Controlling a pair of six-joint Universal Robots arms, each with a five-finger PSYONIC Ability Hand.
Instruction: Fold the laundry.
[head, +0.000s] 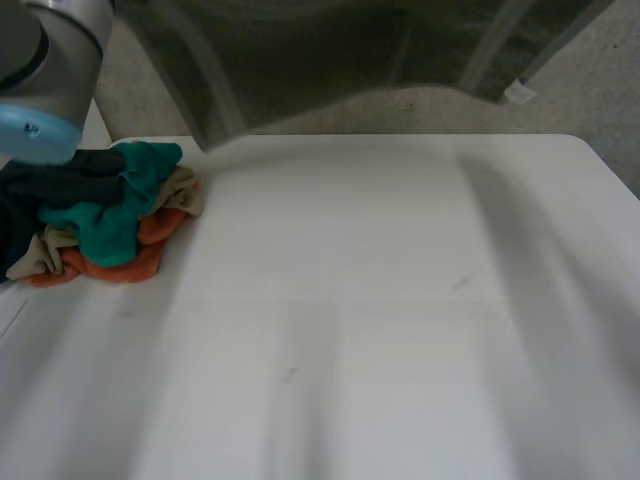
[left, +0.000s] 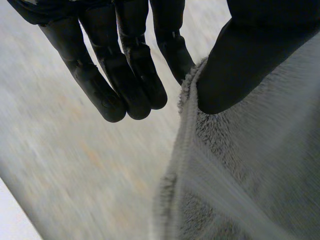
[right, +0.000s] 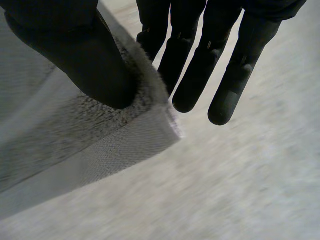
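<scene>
White table (head: 400, 300), grey towel (head: 350, 60) (white tag (head: 520, 92)) pinched by left hand (left: 127, 75), right hand (right: 195, 75)

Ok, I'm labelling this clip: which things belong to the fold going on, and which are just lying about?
In the job: grey towel, pinched at its edge by the left hand and the right hand.
Lying about: pile of clothes on the white table, untouched.

One grey towel (left: 250, 175), one heap of cloths (head: 110, 215), two black hands (left: 120, 75) (right: 200, 70), one table (head: 400, 300)
</scene>
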